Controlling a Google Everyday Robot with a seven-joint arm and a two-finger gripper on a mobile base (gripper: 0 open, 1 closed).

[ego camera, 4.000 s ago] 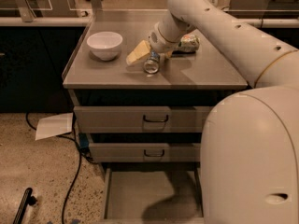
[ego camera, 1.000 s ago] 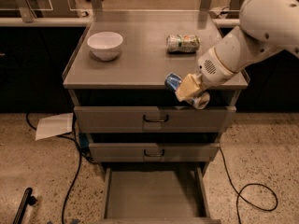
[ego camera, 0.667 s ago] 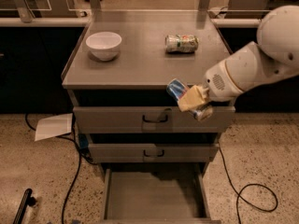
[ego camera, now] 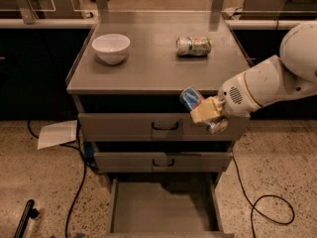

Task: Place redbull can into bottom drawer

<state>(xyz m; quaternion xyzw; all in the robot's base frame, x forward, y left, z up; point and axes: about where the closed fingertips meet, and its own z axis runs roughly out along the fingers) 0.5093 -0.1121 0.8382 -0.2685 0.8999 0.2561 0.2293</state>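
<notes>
Cream tool (above the grey bottom drawer) holds the blue-and-silver redbull can.

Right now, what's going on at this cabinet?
The robot's arm holds the redbull can tilted in its gripper, fingers shut around it, in front of the closed top drawer at the right side of the cabinet. The bottom drawer is pulled open below and the can is not yet in it. On the cabinet top sit a white bowl and a green and white can lying on its side.
</notes>
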